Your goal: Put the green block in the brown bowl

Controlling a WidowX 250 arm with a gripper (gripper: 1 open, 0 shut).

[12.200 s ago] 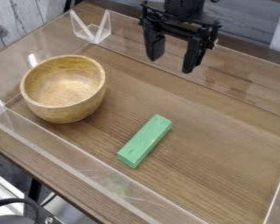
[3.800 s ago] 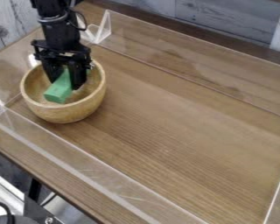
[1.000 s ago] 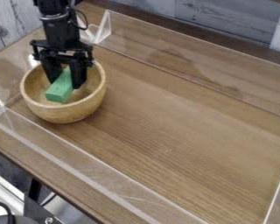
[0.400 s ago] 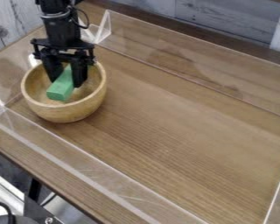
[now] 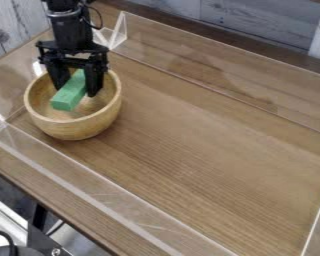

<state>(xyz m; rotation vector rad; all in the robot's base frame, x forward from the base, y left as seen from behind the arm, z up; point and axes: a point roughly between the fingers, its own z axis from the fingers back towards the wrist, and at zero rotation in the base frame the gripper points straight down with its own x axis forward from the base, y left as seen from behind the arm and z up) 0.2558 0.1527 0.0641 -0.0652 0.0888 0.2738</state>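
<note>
the black gripper (image 5: 71, 76) points straight down into the bowl (image 5: 101, 118) at the table's (image 5: 216, 140) far left, its two fingers (image 5: 49, 72) spread apart on either side of the green block (image 5: 71, 92). the block lies tilted inside the bowl, one end low, the other leaning toward the rim. clear walls (image 5: 149, 228) edge the wooden table.
</note>
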